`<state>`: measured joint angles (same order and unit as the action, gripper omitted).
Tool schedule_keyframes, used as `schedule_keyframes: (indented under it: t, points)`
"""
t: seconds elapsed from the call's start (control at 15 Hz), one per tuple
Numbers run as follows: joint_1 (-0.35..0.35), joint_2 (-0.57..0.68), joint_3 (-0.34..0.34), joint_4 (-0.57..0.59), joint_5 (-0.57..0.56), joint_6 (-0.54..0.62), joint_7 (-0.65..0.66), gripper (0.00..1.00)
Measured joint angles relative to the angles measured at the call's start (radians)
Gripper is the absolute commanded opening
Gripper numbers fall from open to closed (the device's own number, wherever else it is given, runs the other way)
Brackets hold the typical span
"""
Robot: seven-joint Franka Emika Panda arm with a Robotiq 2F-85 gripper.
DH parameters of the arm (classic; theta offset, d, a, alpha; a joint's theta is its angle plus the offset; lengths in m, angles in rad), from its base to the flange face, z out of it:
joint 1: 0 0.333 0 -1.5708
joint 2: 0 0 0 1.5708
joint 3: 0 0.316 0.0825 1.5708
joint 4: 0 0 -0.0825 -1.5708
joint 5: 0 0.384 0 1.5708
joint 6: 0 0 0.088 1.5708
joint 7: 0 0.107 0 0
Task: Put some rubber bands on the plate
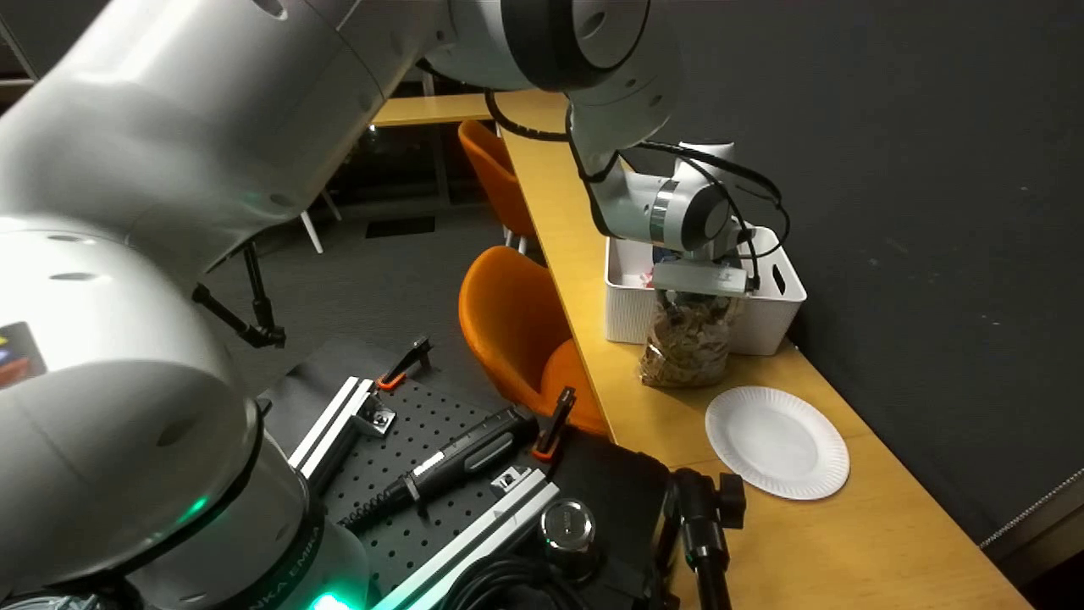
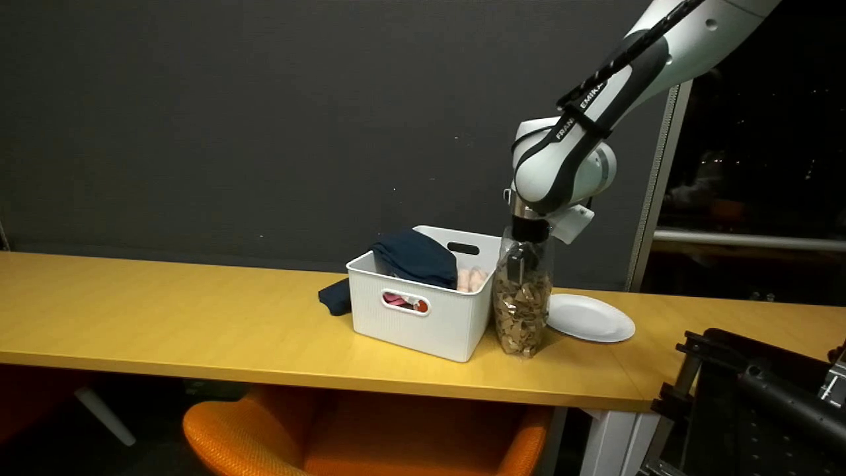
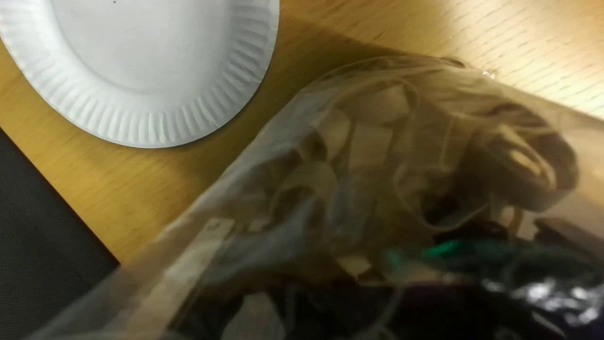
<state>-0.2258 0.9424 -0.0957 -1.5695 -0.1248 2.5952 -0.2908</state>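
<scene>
A tall clear bag holding several tan rubber bands [image 1: 686,349] stands on the table in both exterior views [image 2: 521,316]. In the wrist view the bag and the rubber bands [image 3: 368,146] fill the middle and right. My gripper [image 2: 522,264] points down inside the bag's upper part, its fingertips at the top of the rubber bands. Plastic, glare and shadow hide the fingers, so I cannot tell if they are open or hold a band. The white paper plate [image 1: 777,440] lies flat beside the bag, also in an exterior view [image 2: 590,318] and the wrist view [image 3: 141,47], with no bands on it.
A white basket [image 2: 416,327] with dark blue cloth [image 2: 416,256] stands against the bag's other side; it also shows in an exterior view [image 1: 628,309]. A dark wall [image 1: 915,212] runs behind the table. An orange chair [image 1: 512,318] and a black clamp stand [image 1: 701,517] are near the front edge.
</scene>
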Motion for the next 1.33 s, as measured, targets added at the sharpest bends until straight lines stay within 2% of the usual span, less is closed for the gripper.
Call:
schedule_keyframes:
  t: [0.2,0.33,0.87,1.33]
  points:
    - [-0.003,0.018,0.0,0.023,-0.002,0.0,0.0,0.13]
    - [-0.005,0.023,0.0,0.032,-0.002,0.0,0.0,0.01]
    - [-0.008,0.008,0.0,0.044,-0.001,0.0,0.013,0.03]
    - [-0.008,-0.069,-0.006,0.02,-0.001,-0.001,0.047,0.03]
